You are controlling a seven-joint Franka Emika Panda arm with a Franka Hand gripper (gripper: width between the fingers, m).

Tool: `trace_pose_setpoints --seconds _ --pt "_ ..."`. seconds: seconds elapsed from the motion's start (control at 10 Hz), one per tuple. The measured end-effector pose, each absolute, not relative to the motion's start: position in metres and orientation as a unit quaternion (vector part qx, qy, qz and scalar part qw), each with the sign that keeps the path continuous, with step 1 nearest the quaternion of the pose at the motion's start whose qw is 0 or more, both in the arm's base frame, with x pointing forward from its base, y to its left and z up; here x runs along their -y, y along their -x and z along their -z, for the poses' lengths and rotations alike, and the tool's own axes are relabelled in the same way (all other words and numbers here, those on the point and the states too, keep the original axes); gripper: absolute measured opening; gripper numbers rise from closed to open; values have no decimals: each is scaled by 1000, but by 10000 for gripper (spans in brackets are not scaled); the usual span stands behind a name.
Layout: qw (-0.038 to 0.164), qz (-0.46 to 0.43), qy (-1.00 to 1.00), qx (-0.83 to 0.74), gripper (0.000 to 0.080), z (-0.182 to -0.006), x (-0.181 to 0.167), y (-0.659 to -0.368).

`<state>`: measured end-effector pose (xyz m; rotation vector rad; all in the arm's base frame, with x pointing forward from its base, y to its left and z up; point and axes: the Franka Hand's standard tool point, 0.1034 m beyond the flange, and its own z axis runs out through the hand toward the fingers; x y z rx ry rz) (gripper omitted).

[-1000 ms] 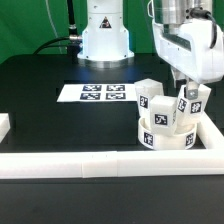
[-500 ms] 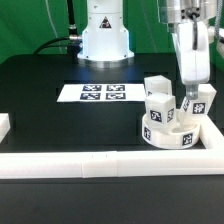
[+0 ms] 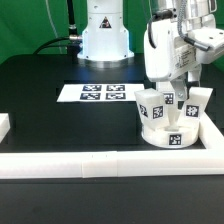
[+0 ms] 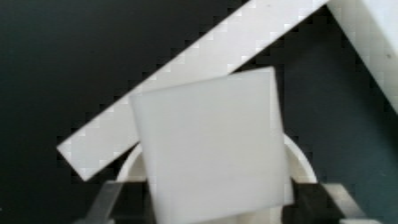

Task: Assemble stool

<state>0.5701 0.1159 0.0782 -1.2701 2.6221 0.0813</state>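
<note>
Near the counter's (image 3: 40, 100) front right corner in the exterior view, the round seat (image 3: 170, 133) sits against the white rail (image 3: 90, 164), with tagged legs standing on it. The claw (image 4: 210, 200) is clamped on one leg (image 4: 214, 150), its fingers (image 4: 121, 200) pressing both sides.

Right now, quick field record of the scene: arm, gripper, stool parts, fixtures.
arm: over the stool parts, at the exterior view's right
gripper: low over the seat, closed on leg per wrist view
seat: round white disc, tagged rim, in the rail corner
legs on seat: at least two more stand on it, one at, one at
rail: long white, along the front
marker board: flat on table, untouched
</note>
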Motion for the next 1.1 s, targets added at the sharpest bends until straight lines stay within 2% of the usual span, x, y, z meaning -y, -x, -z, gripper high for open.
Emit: trace_pose_setpoints --seconds 0.3,0.4,0.5,0.6,0.7,0.9,1.1 --pt "117 -26 426 -897 338 -78 -116 -570" --pt "117 -25 437 -892 391 -78 -116 -570" --pt "117 -24 442 -889 526 -78 -117 -570" --pt "117 -25 444 -888 526 -78 -116 -570" --pt "119 -30 452 -884 624 -86 -117 -571" --pt "135 -42 455 -879 641 -114 -119 -576" --pt "132 -40 457 -879 648 -109 -118 -575"
